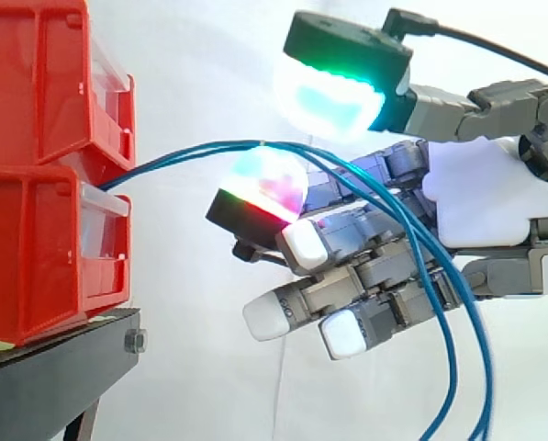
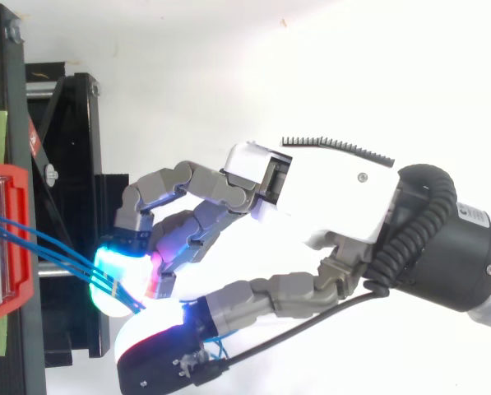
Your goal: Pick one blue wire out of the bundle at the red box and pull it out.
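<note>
The fingers (image 1: 264, 188) are curled. Two glowing pads are closed on the blue wires (image 1: 177, 153), which pass between them, and the other fingers are bent underneath and hold nothing. In the side view the wires run from the pinch toward 9 o'clock, to the front of the stacked red bins (image 1: 35, 184) where the upper bin meets the lower. Toward 5 o'clock they drape across the hand (image 1: 494, 193) and hang down. The bins sit on the black stand (image 1: 53, 377).
</note>
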